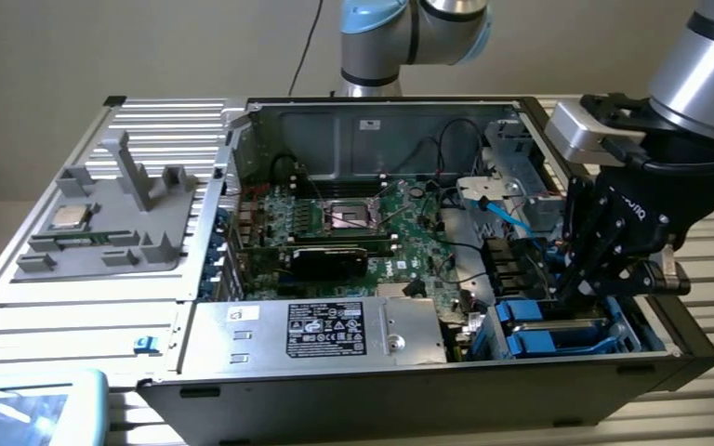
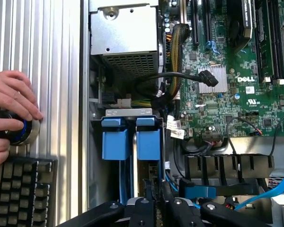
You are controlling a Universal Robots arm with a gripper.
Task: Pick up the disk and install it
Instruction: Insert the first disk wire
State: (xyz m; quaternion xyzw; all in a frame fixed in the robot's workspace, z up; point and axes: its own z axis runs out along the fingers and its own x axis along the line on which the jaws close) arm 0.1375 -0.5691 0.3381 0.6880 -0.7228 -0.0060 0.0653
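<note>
The disk (image 2: 148, 142) stands on edge in the drive bay at the case's corner. I see its bright blue carrier end, while its body is mostly hidden in the slot. A second blue carrier (image 2: 116, 141) sits in the slot beside it. My gripper (image 2: 157, 196) is over the near end of the disk, its black fingers drawn close together on the thin edge. In the exterior view my gripper (image 1: 571, 295) reaches down into the blue drive bay (image 1: 553, 336) at the case's front corner, on the exterior view's right.
A person's hand (image 2: 9, 106) rests on a round blue-ringed knob (image 2: 20, 131) beside a keyboard (image 2: 19, 189). The open case holds the motherboard (image 1: 357, 223), a silver box with a black label (image 1: 320, 330) and loose cables. A grey fixture with a CPU chip (image 1: 72, 218) lies at the exterior view's left.
</note>
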